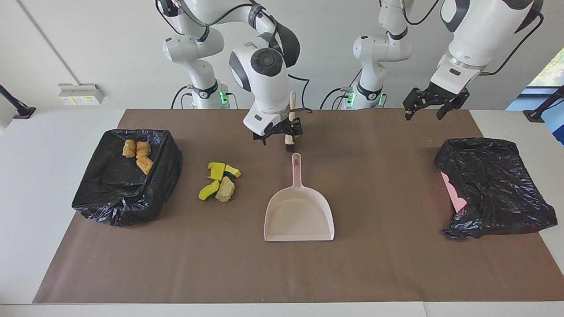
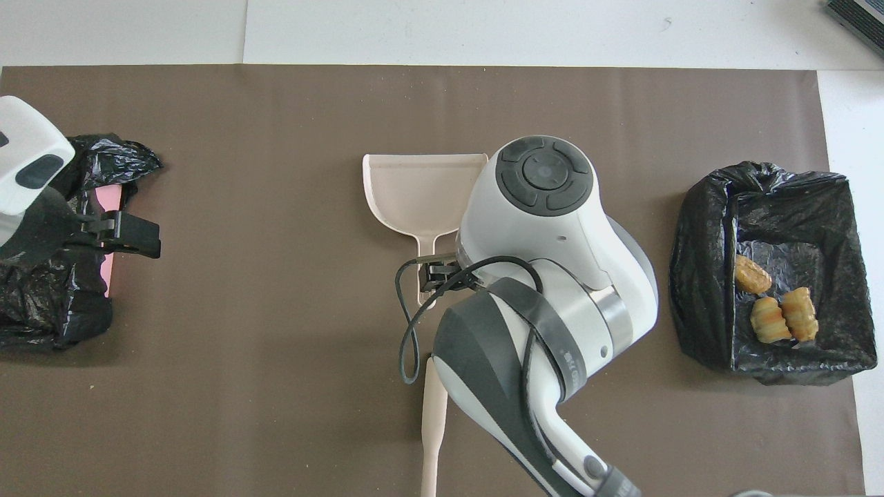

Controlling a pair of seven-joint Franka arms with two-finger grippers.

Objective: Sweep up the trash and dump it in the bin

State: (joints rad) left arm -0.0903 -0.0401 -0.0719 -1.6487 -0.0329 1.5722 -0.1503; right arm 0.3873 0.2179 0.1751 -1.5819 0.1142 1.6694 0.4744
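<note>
The loose trash (image 1: 220, 182), yellow sponge wedges and one pale chunk, lies in a small pile on the mat (image 1: 396, 273). It is between the bin (image 1: 169, 176) at the right arm's end and the dustpan (image 1: 299, 215). Three pastry pieces (image 1: 137, 154) are already in the bin. The dustpan lies flat, its long axis running toward the robots, with the handle (image 1: 296, 169) at the near end and the mouth turned away from them, so the pile is beside it and not at its mouth.

The right gripper (image 1: 277, 135) hangs over the dustpan's handle, short of its tip, fingers spread and empty. A brush (image 1: 290, 125) lies on the mat, nearer the robots; I cannot tell if it and the gripper touch. This arm is clearly the nearer one to the pile. The left gripper (image 1: 429, 110) waits with fingers apart above the other black bag (image 1: 493, 189).
</note>
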